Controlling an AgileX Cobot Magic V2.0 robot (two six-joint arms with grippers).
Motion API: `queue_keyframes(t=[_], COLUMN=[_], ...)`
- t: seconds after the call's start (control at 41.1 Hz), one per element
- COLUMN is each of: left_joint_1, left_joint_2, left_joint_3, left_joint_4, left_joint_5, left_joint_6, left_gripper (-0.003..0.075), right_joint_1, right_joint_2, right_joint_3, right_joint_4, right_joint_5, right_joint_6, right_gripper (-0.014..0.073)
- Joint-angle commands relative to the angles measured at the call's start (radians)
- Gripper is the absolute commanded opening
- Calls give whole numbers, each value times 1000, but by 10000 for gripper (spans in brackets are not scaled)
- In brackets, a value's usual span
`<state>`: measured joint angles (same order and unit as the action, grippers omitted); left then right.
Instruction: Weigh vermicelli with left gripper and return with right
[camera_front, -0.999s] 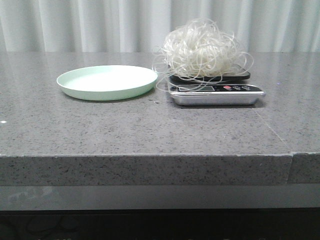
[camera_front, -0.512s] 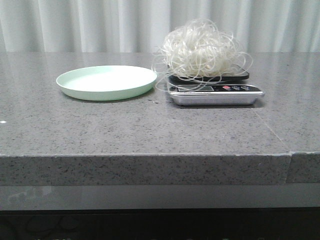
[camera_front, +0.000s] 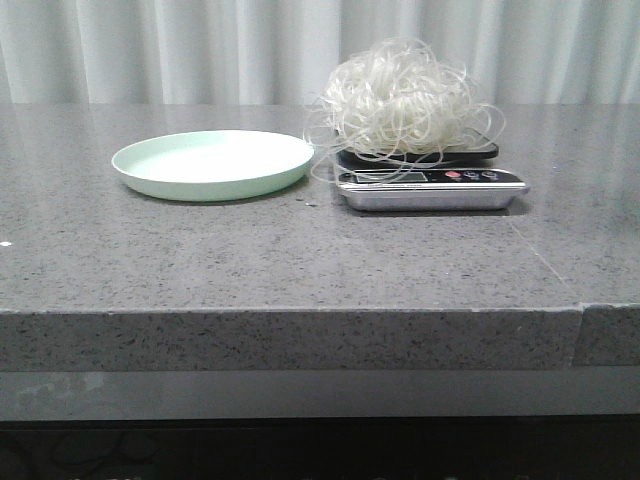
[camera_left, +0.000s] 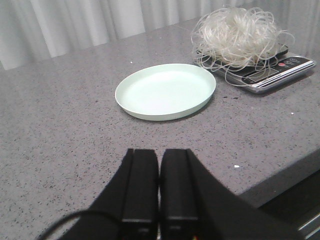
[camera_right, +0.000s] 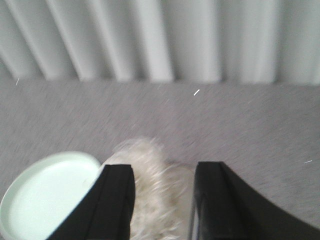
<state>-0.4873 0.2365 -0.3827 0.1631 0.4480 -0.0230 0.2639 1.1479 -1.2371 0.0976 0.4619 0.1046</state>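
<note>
A tangled white bundle of vermicelli (camera_front: 402, 100) rests on a silver kitchen scale (camera_front: 432, 188), with loose strands hanging over its edge. An empty pale green plate (camera_front: 213, 163) sits to the scale's left. Neither gripper shows in the front view. In the left wrist view my left gripper (camera_left: 159, 152) is shut and empty, low over the near table, well short of the plate (camera_left: 166, 91), vermicelli (camera_left: 236, 35) and scale (camera_left: 280, 72). In the right wrist view my right gripper (camera_right: 164, 170) is open above the blurred vermicelli (camera_right: 160, 195), which lies between the fingers; the plate (camera_right: 45, 195) is beside it.
The grey stone table (camera_front: 200, 250) has a front edge close to the camera and a seam at the right (camera_front: 582, 310). Pale curtains (camera_front: 200, 50) hang behind the table.
</note>
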Motion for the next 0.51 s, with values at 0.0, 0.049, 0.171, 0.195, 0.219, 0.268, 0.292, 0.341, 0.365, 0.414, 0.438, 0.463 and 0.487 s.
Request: queue_keyframes(t=[0.0,0.049,0.171,0.195,0.219,0.268,0.292,0.341,0.365,0.414,0.438,0.463,0.487], left_joint_1=[1,1,1,1,1,1,1,1,1,1,1,1,1], left_joint_2=[10,10,10,10,10,10,10,10,10,10,10,10,10], left_joint_3=[-28,-28,-28,-28,-28,-28,-28,-28,-28,-28,-28,-28,-28], left_joint_4=[5,5,5,5,5,5,5,5,5,5,5,5,5], left_joint_5=[-56,-54,-50,-50,-50,-50,-50,-50,-50,-47,-47,-44,-43], left_joint_6=[-2,-2,-2,-2,-2,-2,-2,-2,-2,-2,-2,-2,-2], left_gripper=[137,137,137,137,137,137,137,137,137,137,137,137,137], right_joint_1=[59,87,142,148,155,163,164,164,164,164,164,164,164], right_joint_2=[84,144,256,271,286,318,335,363,379,400,414,425,439], right_joint_3=[-93,-135,-227,-241,-256,-296,-310,-343,-361,-386,-401,-412,-426], right_joint_4=[6,6,6,6,6,6,6,6,6,6,6,6,6], right_joint_5=[14,54,129,141,153,185,204,239,258,280,292,300,308], right_joint_6=[-4,-36,-105,-118,-123,-124,-124,-124,-124,-124,-124,-124,-124], right_gripper=[406,406,448,463,478,511,526,547,554,559,561,560,560])
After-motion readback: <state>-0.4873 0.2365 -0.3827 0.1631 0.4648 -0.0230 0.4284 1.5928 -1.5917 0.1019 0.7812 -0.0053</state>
